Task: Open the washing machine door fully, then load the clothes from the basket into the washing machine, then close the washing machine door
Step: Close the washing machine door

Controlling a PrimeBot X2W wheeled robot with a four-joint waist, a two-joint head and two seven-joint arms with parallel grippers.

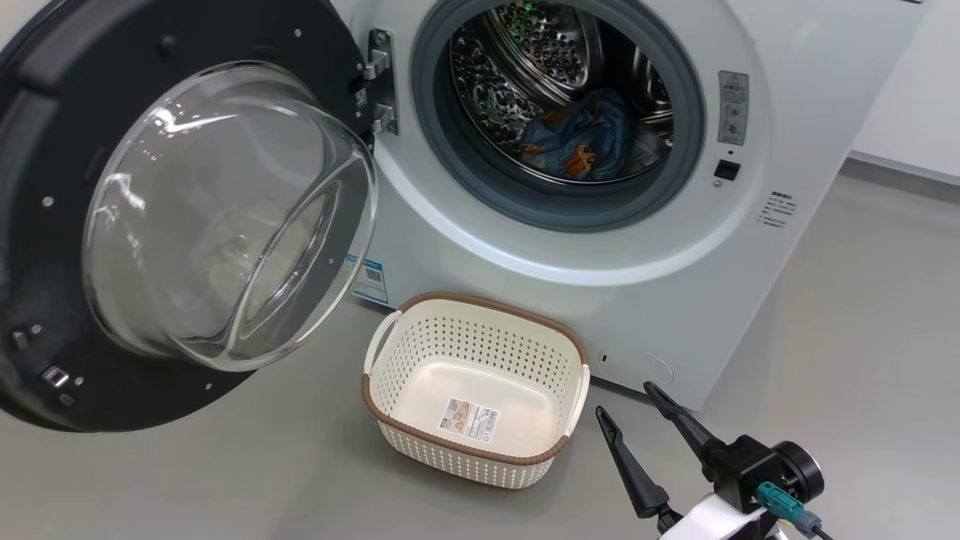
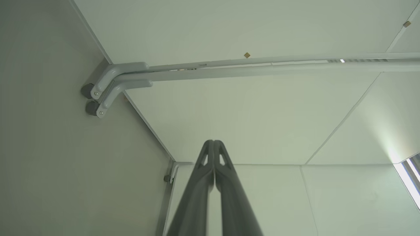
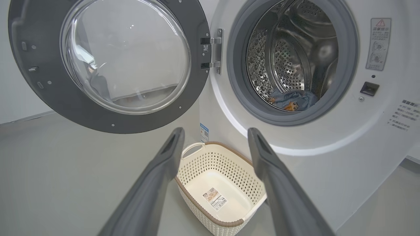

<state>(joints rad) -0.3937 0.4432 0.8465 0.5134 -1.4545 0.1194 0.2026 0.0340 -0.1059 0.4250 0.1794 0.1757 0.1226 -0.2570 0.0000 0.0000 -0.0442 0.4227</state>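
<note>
Asked: Right gripper (image 1: pixel 624 398), nearest the lens at the lower right: how are its fingers held?

Answered: They are spread wide apart, with nothing between them. The left gripper (image 2: pixel 214 142) is seen with its fingers pressed together on nothing, pointed at pale panels (image 2: pixel 262 114) and a grey rail (image 2: pixel 262 70).

Asked: Where is the washing machine door (image 1: pixel 225 217) found?

Answered: It is found at the left of the scene, standing wide open. It is hung by a hinge (image 1: pixel 379 82) on its right edge, just left of the drum (image 1: pixel 540 60) mouth. Being round, it offers no long axis. Its inner face, with the glass bowl bulging, is turned toward the near right, and its free edge lies far left.

Asked: How is it placed against the open fingers?

Answered: It lies up and to the left of them, well apart, with the basket (image 1: pixel 487 298) set on the floor (image 1: pixel 825 300) between. The basket is seen bare inside and the clothes (image 1: pixel 577 139) are lying low in the drum. Loading is therefore judged done, and only the closing is judged to remain.

Asked: Which arm is nearer?

Answered: The door's side is the left arm's, yet how near that gripper stands cannot be told. A push on the free edge, rightward and away about the hinge, is judged to be called for.
</note>
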